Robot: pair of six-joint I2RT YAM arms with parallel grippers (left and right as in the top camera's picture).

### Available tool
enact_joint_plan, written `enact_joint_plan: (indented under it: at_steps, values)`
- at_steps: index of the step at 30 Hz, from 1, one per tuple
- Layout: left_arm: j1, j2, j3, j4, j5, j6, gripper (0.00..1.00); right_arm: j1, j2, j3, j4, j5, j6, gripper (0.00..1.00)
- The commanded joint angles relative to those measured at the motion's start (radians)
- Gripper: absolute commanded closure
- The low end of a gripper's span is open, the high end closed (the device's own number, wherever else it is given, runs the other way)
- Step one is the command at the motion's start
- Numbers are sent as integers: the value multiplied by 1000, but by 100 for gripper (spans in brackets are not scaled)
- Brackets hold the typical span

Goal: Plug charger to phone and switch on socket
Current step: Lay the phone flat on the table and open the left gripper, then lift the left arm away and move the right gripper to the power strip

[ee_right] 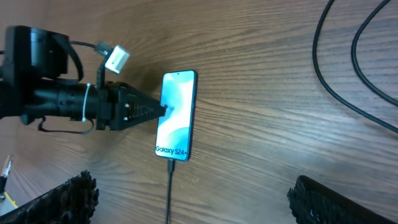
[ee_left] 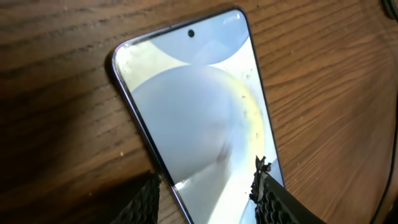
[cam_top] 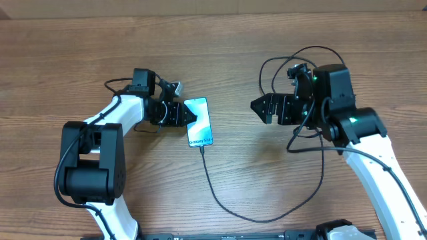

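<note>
Overhead view: the phone (cam_top: 199,122) lay screen-up on the wooden table (cam_top: 80,40), with one arm on each side of it.
Left gripper (cam_top: 188,115): it reached in from the phone's left, its tips at the phone's left long edge.
Right gripper (cam_top: 259,110): it hung to the phone's right, well apart from it and pointing toward it.
Charger (cam_top: 215,192): its thin black cable left the phone's near short end and curved away to the phone's right.
Left wrist view: only this view showed the left fingers (ee_left: 146,202) standing apart, one at each long edge of the phone (ee_left: 193,106). The right-hand finger overlapped the glass. A punch-hole camera sat at the phone's far end. The fingers were not squeezing the phone.
Right wrist view: this view made the words "Galaxy S24+" readable, at the end of the phone (ee_right: 177,115) where the connector tip (ee_right: 171,163) met it. The right gripper's own fingers (ee_right: 62,199) stood wide apart, with nothing between them.
</note>
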Motion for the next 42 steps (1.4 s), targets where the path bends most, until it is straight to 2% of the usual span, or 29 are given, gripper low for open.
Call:
enact_joint_plan:
  at_steps: [1, 2, 4, 6, 7, 8, 9, 11, 16, 21, 25, 29, 35, 42]
  values:
    - [0, 22, -11, 0, -144, 26, 53, -3, 20, 19, 10, 10, -10, 0]
    - [0, 21, -10, -3, -165, 14, 51, -3, 25, 19, 4, 10, -10, 7]
    - [0, 18, 3, -24, -215, -5, 39, -3, 32, 19, -23, 16, -10, 29]
    - [2, 13, 33, -66, -264, -9, 16, -3, 33, 19, -61, 68, -10, 59]
    - [3, 8, 58, -96, -292, -15, 11, -3, 33, 20, -87, 110, -9, 78]
    - [5, 3, 88, -131, -322, -23, 10, -6, 33, 20, -117, 155, -3, 89]
    - [8, -4, 130, -177, -353, -33, 10, -10, 33, 20, -149, 201, 19, 96]
    - [13, -24, 220, -271, -399, -38, 0, -28, 33, 20, -214, 294, 89, 96]
    - [14, -121, 453, -465, -476, -37, 0, -145, 33, 20, -325, 432, 179, 96]
    - [13, -298, 592, -614, -529, -38, 0, -385, 33, 20, -323, 433, 219, 96]
    - [13, -486, 595, -706, -581, -63, 0, -565, 40, 21, -291, 416, 218, 96]
    - [13, -674, 594, -789, -652, -130, 0, -672, 102, 35, -299, 409, 215, 96]
    - [13, -926, 589, -863, -777, -220, 0, -711, 305, 152, -355, 349, 149, 96]
    - [13, -1155, 589, -1061, -1040, -442, 0, -711, 499, 368, -470, 292, 116, 96]
